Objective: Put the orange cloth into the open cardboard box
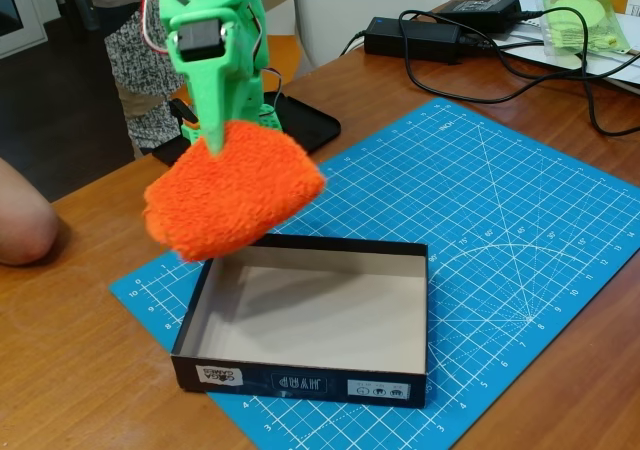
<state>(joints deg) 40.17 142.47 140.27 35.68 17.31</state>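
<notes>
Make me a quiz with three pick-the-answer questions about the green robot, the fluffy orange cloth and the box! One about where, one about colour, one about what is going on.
1. Where is the orange cloth?
A. Lying flat inside the box
B. Up in the air by the box's far left corner
C. On the bare wood by the cables

2. What colour is the mat under the open cardboard box?
A. Red
B. Yellow
C. Blue with white lines

3. What is the gripper doing?
A. Pinching the cloth from above
B. Hanging open with nothing in it
C. Pushing the box's side

Answers:
1. B, the cloth hangs off the mat, its lower edge over the box's back rim.
2. C, the blue gridded mat shows all round the box.
3. A, the green fingers sink into the cloth's top and it dangles from them.
</notes>
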